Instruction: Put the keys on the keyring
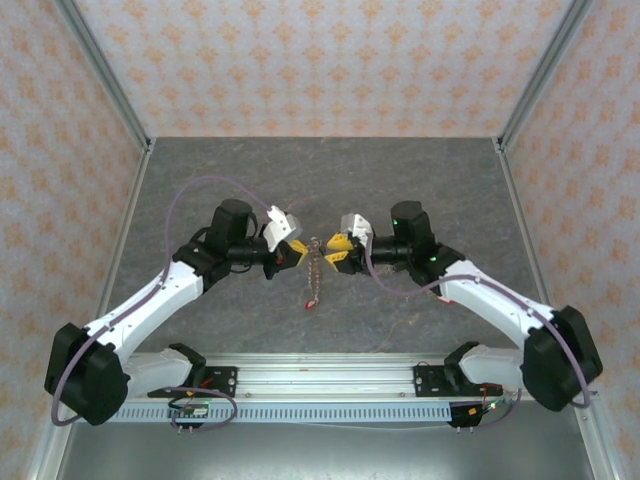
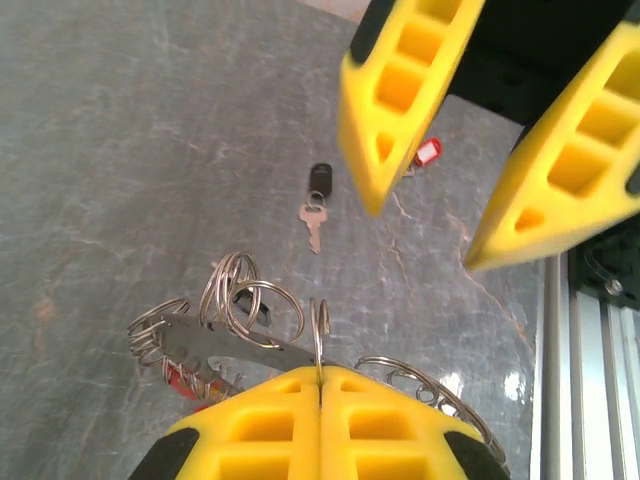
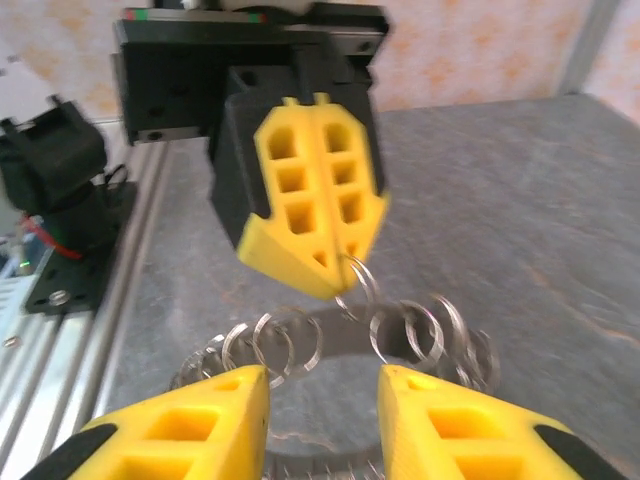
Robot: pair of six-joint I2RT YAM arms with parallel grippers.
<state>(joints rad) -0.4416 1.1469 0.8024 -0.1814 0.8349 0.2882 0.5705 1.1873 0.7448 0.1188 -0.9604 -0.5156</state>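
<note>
The keyring (image 2: pixel 230 345) is a flat grey band strung with several small silvery split rings, held up between the two arms (image 1: pixel 316 262). My left gripper (image 2: pixel 320 375) is shut on one of those split rings, which stands up from its fingertips. From the right wrist the same gripper (image 3: pixel 335 285) hangs shut above the band (image 3: pixel 345 335). My right gripper (image 3: pixel 322 375) is open, its fingers on either side of the band's near part without touching it. One silvery key (image 2: pixel 314 225) with a black fob lies on the table below, a red tag (image 2: pixel 428 152) beside it.
The keyring's band with something red (image 1: pixel 312 300) at its end trails down towards the table. The grey table (image 1: pixel 200 190) stretches out all round the arms. A metal rail (image 1: pixel 320 378) runs along the near edge, and patterned walls close in the sides.
</note>
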